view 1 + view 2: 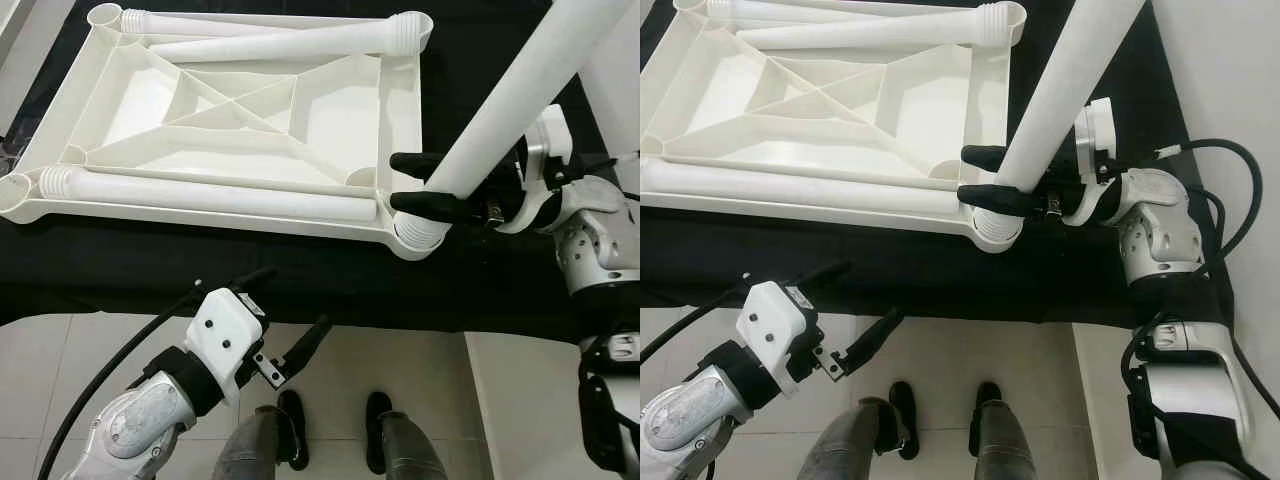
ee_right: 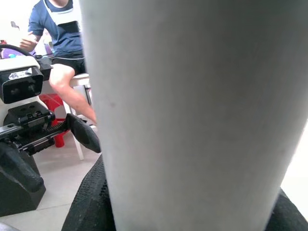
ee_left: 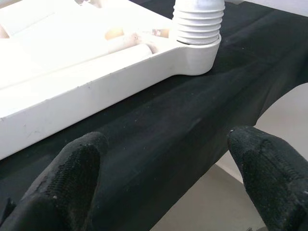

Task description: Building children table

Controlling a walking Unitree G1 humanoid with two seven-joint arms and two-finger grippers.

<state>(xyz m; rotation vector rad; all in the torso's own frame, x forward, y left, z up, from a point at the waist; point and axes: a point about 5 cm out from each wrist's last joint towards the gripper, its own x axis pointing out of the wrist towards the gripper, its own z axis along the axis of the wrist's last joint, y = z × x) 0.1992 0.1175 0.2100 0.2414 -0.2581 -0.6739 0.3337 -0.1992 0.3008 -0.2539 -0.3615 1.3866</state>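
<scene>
Black cloth (image 1: 300,270) bears the tabletop (image 1: 250,130); right tool (image 1: 425,183) clamps a leg (image 1: 520,90), left tool (image 1: 290,330) spread.

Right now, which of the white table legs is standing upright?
The leg held by the right gripper, standing in the tabletop's corner socket. The other three lie flat inside it.

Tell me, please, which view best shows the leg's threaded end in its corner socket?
The left wrist view: the ribbed threads sit sharp above the socket. In both eye views the right gripper and the leg partly hide them. The right wrist view shows the leg's smooth shaft.
</scene>
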